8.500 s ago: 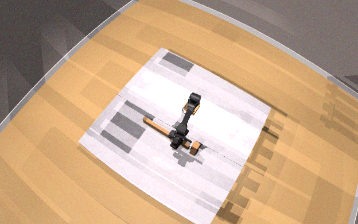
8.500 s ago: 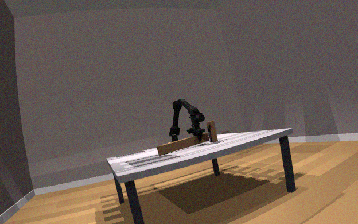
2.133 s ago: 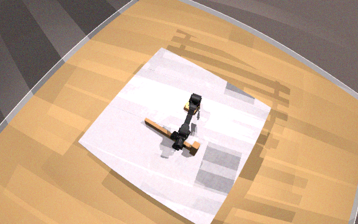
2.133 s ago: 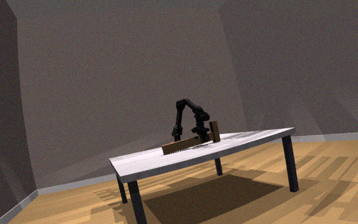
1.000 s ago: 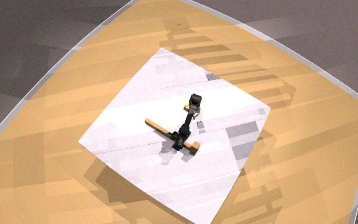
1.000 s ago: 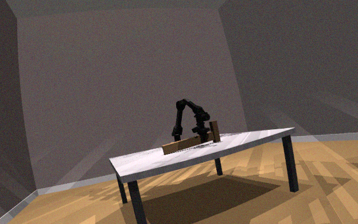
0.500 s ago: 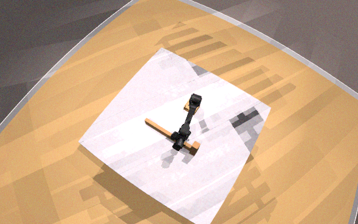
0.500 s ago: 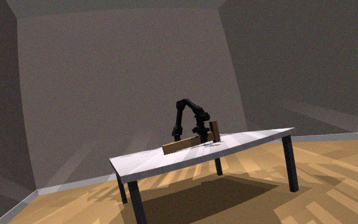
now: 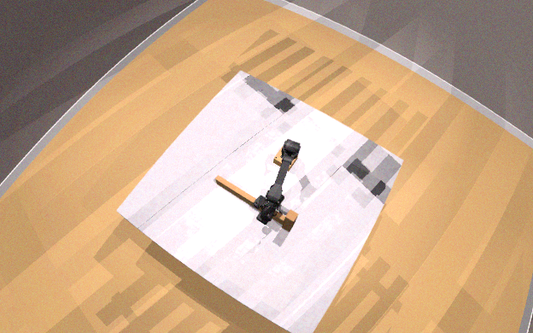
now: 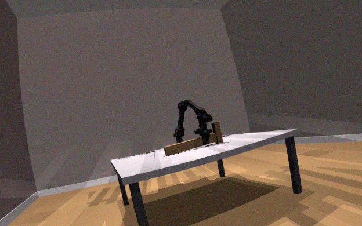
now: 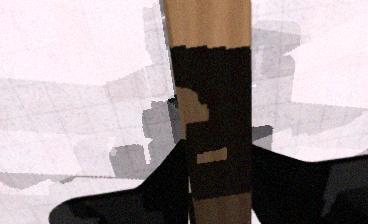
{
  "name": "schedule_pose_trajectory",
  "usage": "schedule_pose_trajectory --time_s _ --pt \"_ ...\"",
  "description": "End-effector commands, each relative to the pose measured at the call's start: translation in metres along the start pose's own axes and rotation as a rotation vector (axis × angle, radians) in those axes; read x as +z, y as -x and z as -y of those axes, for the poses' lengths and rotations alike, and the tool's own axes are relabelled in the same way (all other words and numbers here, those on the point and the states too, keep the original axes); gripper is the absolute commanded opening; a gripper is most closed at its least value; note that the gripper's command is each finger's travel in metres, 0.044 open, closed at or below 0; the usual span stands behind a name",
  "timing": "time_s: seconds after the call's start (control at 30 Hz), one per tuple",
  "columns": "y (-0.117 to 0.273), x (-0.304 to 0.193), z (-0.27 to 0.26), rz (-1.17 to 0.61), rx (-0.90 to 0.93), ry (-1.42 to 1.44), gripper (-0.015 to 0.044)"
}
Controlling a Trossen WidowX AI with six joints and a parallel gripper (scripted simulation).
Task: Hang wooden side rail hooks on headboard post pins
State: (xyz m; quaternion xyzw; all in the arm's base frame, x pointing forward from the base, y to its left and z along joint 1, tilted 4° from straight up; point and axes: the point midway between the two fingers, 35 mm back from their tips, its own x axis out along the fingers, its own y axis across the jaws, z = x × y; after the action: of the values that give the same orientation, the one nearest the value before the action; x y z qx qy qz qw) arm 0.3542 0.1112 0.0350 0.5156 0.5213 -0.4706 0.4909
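The long wooden side rail (image 9: 236,189) (image 10: 183,145) (image 11: 210,25) stands on its narrow edge. Its far end is at the table top. Its other end is at, or very near, the upright headboard post (image 9: 289,220) (image 10: 217,133); I cannot tell whether they touch. My gripper (image 10: 206,141) (image 11: 202,141) is shut on the rail close to the post, pointing down, with one dark finger on each side. The post looks upright. The steel hooks, the slot and its pins cannot be made out, so whether the hooks sit on the pins cannot be told.
The white table (image 9: 176,179) (image 10: 143,165) carries everything. The arm's base (image 9: 290,148) stands behind the rail, with a small wooden block (image 9: 279,160) beside it. The arm arches over from the base to the rail. Patchy shadows lie over the table.
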Motion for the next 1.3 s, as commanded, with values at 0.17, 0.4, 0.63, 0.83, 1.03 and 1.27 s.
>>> schedule_pose_trajectory --time_s 0.17,0.4,0.63,0.83,1.03,1.27 --pt "-0.0004 -0.0006 -0.0013 -0.004 0.007 0.0 0.0" --pt "-0.0016 -0.0006 -0.0013 -0.004 0.007 0.0 0.0" --pt "-0.0027 -0.0006 -0.0014 -0.004 0.007 0.0 0.0" --pt "-0.0037 -0.0006 -0.0014 -0.004 0.007 0.0 0.0" --pt "-0.0047 -0.0006 -0.0014 -0.004 0.007 0.0 0.0" --pt "-0.0059 -0.0006 -0.0014 -0.004 0.007 0.0 0.0"
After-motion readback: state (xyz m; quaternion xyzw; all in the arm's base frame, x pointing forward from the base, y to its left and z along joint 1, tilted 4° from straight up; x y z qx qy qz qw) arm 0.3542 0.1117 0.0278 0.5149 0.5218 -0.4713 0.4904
